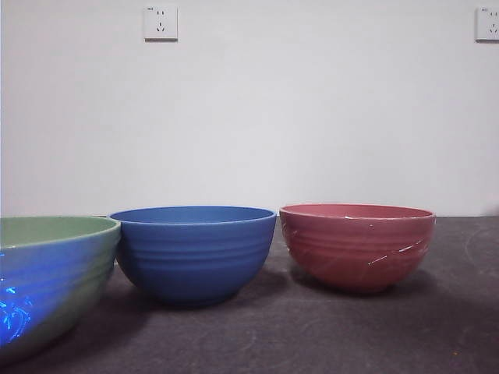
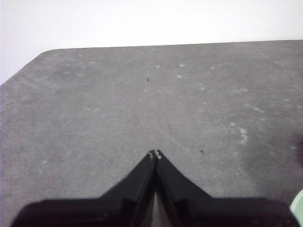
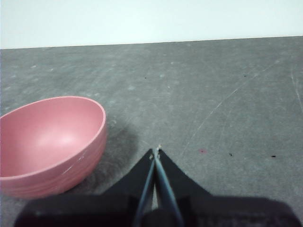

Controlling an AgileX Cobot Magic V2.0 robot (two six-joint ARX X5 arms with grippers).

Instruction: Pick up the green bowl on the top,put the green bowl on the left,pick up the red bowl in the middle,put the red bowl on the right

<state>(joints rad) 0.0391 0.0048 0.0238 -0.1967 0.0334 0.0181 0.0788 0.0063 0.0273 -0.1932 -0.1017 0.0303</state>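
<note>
Three bowls stand apart in a row on the dark table in the front view. The green bowl point(image 1: 47, 280) is at the left, near and cut off by the frame, with blue glints on its wall. A blue bowl point(image 1: 193, 251) is in the middle. The red bowl point(image 1: 357, 245) is at the right, upright. The right wrist view shows the red bowl point(image 3: 49, 144) beside my right gripper point(image 3: 156, 150), which is shut, empty and apart from it. My left gripper point(image 2: 155, 153) is shut and empty over bare table; a sliver of the green bowl point(image 2: 298, 208) shows at that frame's edge.
A white wall stands behind the table point(image 1: 390, 335), with two sockets point(image 1: 161, 22) high up. The table's rounded far corner point(image 2: 42, 54) shows in the left wrist view. No arm shows in the front view.
</note>
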